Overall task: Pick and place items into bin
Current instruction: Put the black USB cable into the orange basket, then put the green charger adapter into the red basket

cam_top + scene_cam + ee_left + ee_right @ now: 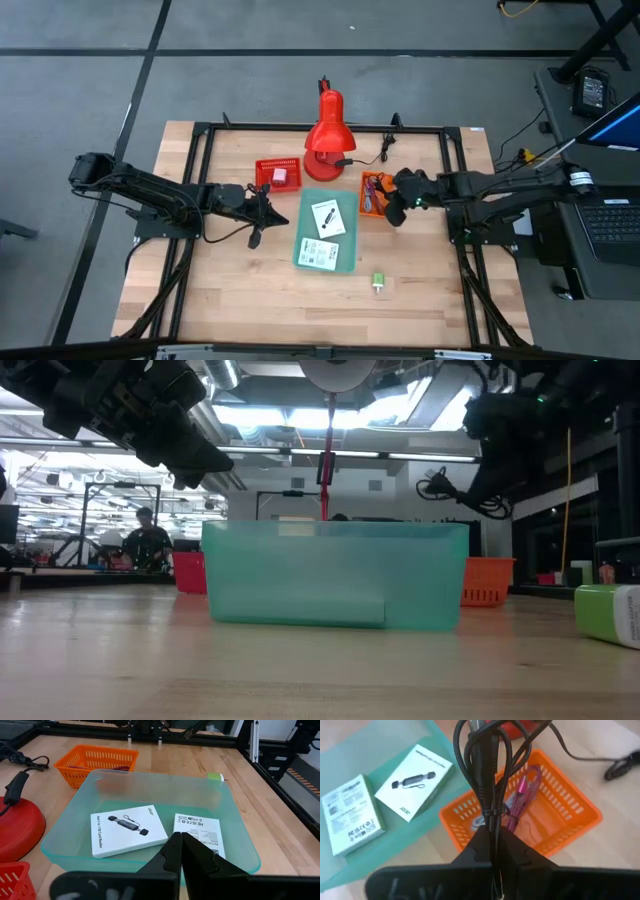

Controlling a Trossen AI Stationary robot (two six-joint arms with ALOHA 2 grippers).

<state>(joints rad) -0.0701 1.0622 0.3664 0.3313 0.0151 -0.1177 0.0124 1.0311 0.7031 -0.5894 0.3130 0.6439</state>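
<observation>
A teal bin (pixel 325 238) sits mid-table with two white printed boxes (pixel 127 829) (pixel 197 831) lying flat in it. My right gripper (pixel 495 837) is raised over the orange basket (pixel 555 815) and is shut on a black coiled cable (pixel 487 765). My left gripper (pixel 181 839) is shut and holds nothing; it hovers at the bin's left side (pixel 258 212). A pink cube (pixel 281 176) lies in a red basket (pixel 277 172). A green block (pixel 379 283) lies on the table near the bin's near right corner. My right gripper pinches the black cable bundle between its two fingers just behind the small tie (pixel 490 813) that binds the loops. The strands run on along and past the fingers. The cable is lifted clear of the orange basket, and a loose end (pixel 445 485) hangs beside the gripper in the low view.
A red desk lamp (pixel 326 128) stands behind the bin, and its cord (pixel 372 157) trails right. The orange basket holds a pink braided cord (pixel 522 795). A black frame borders the table. Bare wood lies along the near edge. A person shows far off in the room (pixel 146 538).
</observation>
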